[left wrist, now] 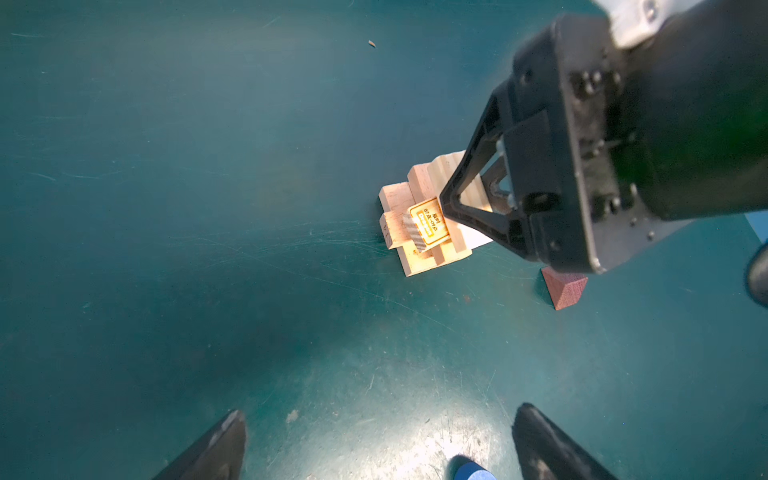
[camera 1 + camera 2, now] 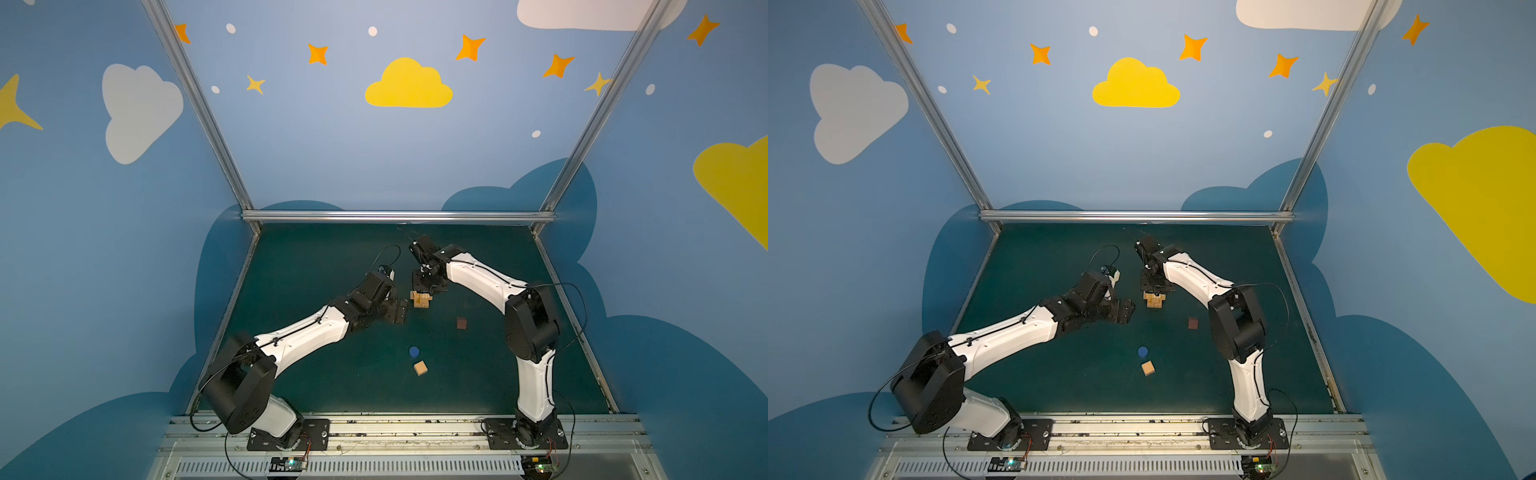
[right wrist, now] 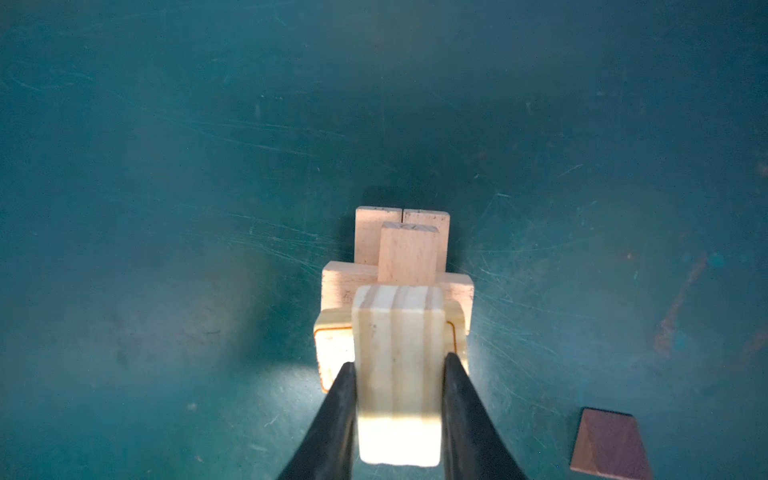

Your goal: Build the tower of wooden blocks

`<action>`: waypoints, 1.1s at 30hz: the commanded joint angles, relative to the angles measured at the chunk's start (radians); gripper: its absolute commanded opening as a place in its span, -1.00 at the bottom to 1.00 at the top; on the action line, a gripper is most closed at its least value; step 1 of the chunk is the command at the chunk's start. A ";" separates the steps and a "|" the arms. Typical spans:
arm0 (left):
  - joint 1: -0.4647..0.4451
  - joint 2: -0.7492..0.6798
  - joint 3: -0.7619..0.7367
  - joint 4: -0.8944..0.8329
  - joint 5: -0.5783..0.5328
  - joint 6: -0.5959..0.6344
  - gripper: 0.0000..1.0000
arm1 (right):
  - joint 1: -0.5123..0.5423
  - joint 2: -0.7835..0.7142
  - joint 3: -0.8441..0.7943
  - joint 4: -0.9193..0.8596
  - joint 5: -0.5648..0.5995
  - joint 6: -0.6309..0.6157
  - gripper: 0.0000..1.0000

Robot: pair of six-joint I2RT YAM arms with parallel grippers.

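Dark green, scuffed table (image 2: pixel 332 386); blue walls (image 2: pixel 291 145) painted with clouds and stars; aluminium frame (image 2: pixel 399 216). In both top views the right gripper (image 3: pixel 400 361) hides the top of the wood block tower (image 2: pixel 420 300) (image 2: pixel 1154 300), which stands mid-table, toward the far edge. We note crosswise layers of light tan bars. The right jaws press both sides of a pale bar (image 3: pixel 397 324) over the top layer; we cannot tell whether it rests there. The left gripper (image 1: pixel 380 409) gapes wide just beside the tower. The dark reddish-brown triangular block, blue round piece (image 2: pixel 414 351) and tan cube (image 2: pixel 420 368) lie loose nearer the front edge.
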 commanded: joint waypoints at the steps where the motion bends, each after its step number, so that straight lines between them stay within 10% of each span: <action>1: 0.001 -0.023 0.005 -0.014 -0.009 0.009 0.98 | -0.006 0.018 0.030 -0.026 -0.004 0.002 -0.35; 33: 0.006 0.028 0.013 0.000 -0.027 0.005 0.81 | 0.003 -0.065 0.040 -0.038 -0.015 -0.038 -0.26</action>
